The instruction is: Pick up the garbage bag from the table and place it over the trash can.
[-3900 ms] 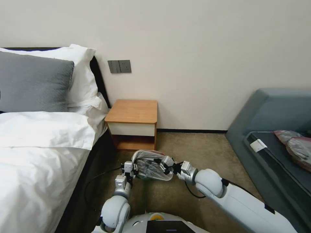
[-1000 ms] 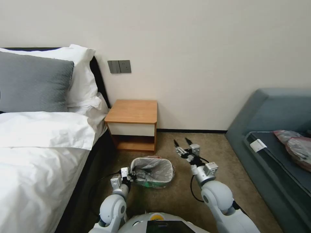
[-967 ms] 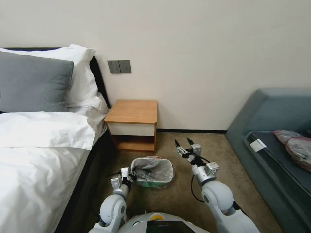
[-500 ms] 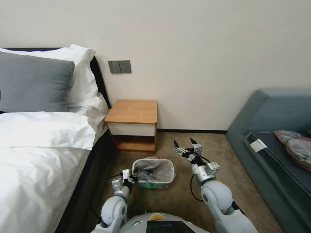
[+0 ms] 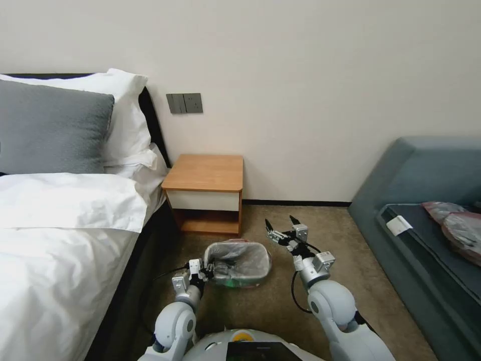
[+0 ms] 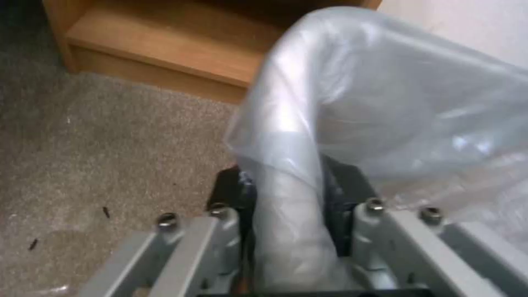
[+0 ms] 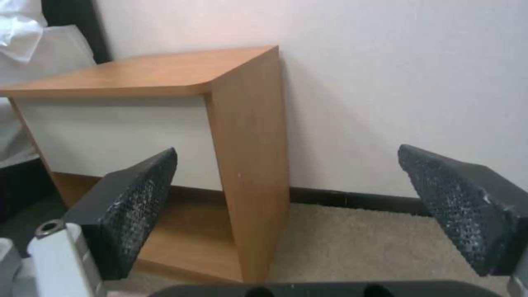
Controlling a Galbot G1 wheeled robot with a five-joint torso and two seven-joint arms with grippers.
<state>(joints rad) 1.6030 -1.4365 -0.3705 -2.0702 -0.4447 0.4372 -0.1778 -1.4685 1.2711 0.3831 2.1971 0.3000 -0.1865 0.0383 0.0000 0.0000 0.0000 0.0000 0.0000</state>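
Note:
The silvery-grey garbage bag [image 5: 240, 260] lines the trash can [image 5: 235, 284], which stands on the carpet in front of the table [image 5: 205, 173]; a strip of pale green shows through at the bin's base. My left gripper [image 5: 206, 273] is partly open around the bag's edge at the bin's left side; the left wrist view shows the plastic [image 6: 308, 136] between its fingers [image 6: 234, 194]. My right gripper [image 5: 280, 224] hangs open above the carpet just right of the bin, its black pads [image 7: 137, 194] wide apart and facing the table [image 7: 247, 165].
A bed with white linen [image 5: 60, 235] fills the left. A grey-blue sofa [image 5: 431, 200] on the right carries other plastic bags [image 5: 458, 225]. A black cable [image 5: 165, 275] loops from my left arm beside the bed. Open carpet lies right of the bin.
About four seconds ago both grippers held the bag spread in the air. Since then it has settled over the bin and the right gripper has let go. In the last second that gripper stayed wide open.

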